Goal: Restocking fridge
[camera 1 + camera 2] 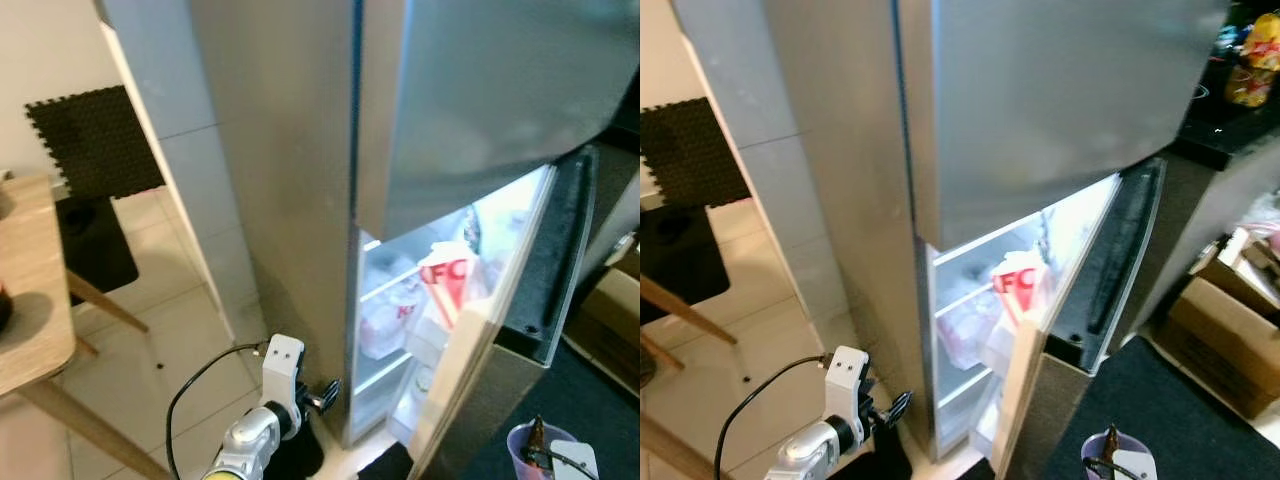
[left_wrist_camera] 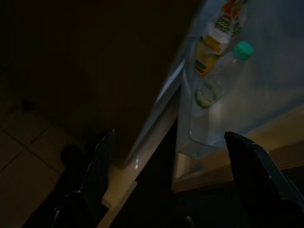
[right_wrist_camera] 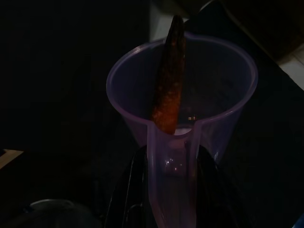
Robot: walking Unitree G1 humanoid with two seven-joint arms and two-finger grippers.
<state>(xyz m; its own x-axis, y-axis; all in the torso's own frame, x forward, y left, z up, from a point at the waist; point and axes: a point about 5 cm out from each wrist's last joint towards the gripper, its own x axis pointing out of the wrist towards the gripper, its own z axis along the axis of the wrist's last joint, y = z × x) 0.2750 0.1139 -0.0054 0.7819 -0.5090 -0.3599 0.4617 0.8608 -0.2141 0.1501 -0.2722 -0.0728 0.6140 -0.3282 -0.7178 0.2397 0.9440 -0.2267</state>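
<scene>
Purple jug before red "FC" bag

a silver-grey fridge is seen, its lit interior white. inside, a red-and-white carton with red letters is shown. a translucent purple jug is held between the black fingers of the right gripper, with a dark orange-brown stick standing in it. ahead of the left gripper jaws, a bottle with a teal cap and a green-and-white label is seen. floor tiles are pale beige; the mat is black and studded; the worktop is light wood.
</scene>
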